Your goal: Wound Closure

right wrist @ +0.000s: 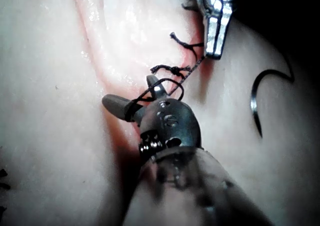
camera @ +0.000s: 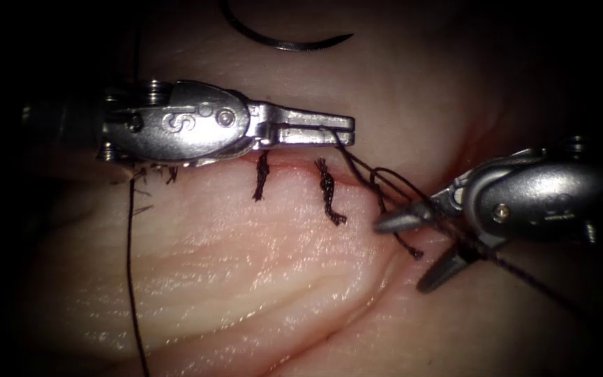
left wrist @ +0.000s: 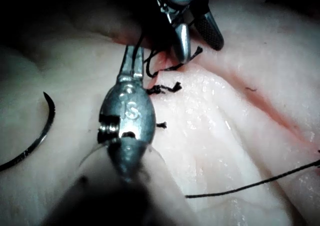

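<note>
The left tool point(camera: 343, 130) held the thread point(camera: 364, 167) in closed jaws above the cut point(camera: 287, 164), while the right tool point(camera: 413, 248), at four o'clock from it, stood with jaws wide, thread crossing between them. The needle point(camera: 284, 43) lay free on the tissue point(camera: 246, 265) at twelve o'clock. The left wrist view added a loose strand point(left wrist: 250, 184) trailing across the tissue.
</note>
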`<state>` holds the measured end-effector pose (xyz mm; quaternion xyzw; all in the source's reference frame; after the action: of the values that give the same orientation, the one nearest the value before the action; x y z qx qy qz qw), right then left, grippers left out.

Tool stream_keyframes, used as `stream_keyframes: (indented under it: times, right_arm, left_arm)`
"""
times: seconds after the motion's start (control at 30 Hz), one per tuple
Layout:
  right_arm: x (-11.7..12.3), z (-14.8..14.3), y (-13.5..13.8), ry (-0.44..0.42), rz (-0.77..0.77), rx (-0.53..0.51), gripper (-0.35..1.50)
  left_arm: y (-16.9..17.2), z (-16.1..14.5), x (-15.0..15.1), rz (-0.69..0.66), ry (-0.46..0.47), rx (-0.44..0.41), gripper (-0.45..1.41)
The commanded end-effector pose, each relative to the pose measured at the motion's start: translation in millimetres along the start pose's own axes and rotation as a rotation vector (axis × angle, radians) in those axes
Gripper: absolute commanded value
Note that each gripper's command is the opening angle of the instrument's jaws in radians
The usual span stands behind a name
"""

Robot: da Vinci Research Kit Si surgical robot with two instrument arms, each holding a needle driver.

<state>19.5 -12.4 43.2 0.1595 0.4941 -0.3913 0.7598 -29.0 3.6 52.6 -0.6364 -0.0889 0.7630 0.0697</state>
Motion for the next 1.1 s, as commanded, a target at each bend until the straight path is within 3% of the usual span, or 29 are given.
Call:
stream_keyframes:
  times: [0.03,0.1,0.73,0.83,0.87,1.1]
  right_arm:
    - [-0.6,0.3,0.6,0.000,-0.001,-0.003,0.69]
    - [-0.8,0.3,0.7,0.000,-0.009,-0.007,0.44]
    - [-1.6,0.5,1.0,-0.003,-0.027,-0.010,0.37]
    - [-1.6,0.5,0.9,-0.004,-0.028,-0.003,0.02]
    - [-1.5,0.5,0.9,-0.003,-0.029,-0.003,-0.35]
    - [-0.9,0.3,1.0,0.019,-0.029,0.013,-0.35]
  left_arm:
    - [-0.3,0.7,-0.3,0.002,0.001,0.001,-0.45]
    - [-0.2,0.8,-0.4,0.002,0.000,0.002,-0.45]
    - [0.7,0.5,-0.3,-0.001,-0.001,0.001,-0.45]
    - [0.8,0.4,-0.2,-0.001,0.000,-0.001,-0.45]
    - [0.8,0.3,-0.2,-0.001,0.000,-0.002,-0.45]
    - [1.1,0.0,-0.2,-0.001,0.001,-0.006,-0.45]
